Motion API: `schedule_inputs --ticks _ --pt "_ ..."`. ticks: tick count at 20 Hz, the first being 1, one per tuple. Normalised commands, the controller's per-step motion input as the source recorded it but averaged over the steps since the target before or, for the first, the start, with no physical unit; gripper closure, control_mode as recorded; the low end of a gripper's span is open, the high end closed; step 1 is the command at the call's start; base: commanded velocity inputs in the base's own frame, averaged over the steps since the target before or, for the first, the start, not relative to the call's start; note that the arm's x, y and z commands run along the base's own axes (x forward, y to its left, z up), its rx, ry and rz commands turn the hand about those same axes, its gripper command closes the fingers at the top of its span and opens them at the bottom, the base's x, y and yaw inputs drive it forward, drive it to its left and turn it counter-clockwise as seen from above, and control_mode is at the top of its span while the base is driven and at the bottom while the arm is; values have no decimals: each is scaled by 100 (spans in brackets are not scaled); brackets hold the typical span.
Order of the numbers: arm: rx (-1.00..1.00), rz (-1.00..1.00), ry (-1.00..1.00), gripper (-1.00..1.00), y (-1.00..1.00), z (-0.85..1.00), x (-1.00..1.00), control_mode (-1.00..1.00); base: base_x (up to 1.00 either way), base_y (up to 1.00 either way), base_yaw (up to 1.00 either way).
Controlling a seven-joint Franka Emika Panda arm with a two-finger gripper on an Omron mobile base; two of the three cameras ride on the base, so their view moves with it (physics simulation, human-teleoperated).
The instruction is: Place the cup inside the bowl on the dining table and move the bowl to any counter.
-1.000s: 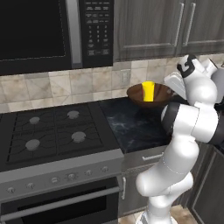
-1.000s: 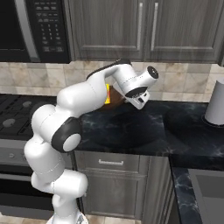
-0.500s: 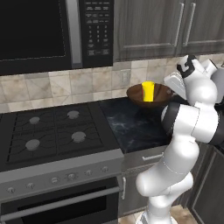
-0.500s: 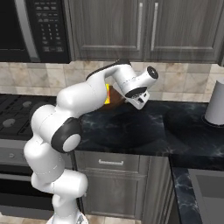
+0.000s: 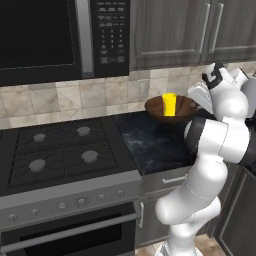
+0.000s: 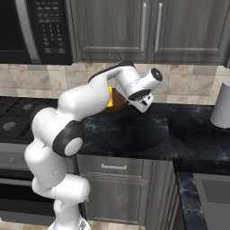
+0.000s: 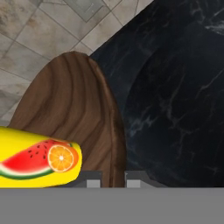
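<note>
The dark-brown wooden bowl hangs tilted a little above the black counter, close to the tiled back wall. In it stands the yellow cup, whose side carries a watermelon and orange print in the hand view. My gripper is shut on the bowl's rim, one fingertip on each side of it. In the right base view my hand hides most of the bowl and the cup. The bowl's round shadow lies on the counter below. The dining table is out of view.
A gas stove adjoins the counter on the left, with a microwave above it. Grey upper cabinets hang over the counter. A pale cylindrical canister stands at the far right, and a sink sits at the lower right.
</note>
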Motion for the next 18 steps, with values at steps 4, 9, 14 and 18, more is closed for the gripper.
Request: schedule_inputs --ticks 4,9,14,18 --pt "0 0 0 100 0 -14 -2 -100 0 0 0" --pt "3 0 0 100 0 -49 -4 -100 0 0 0" --pt "5 0 0 100 0 -42 -3 -100 0 0 0" --pt "4 0 0 100 0 -24 0 -100 0 0 0"
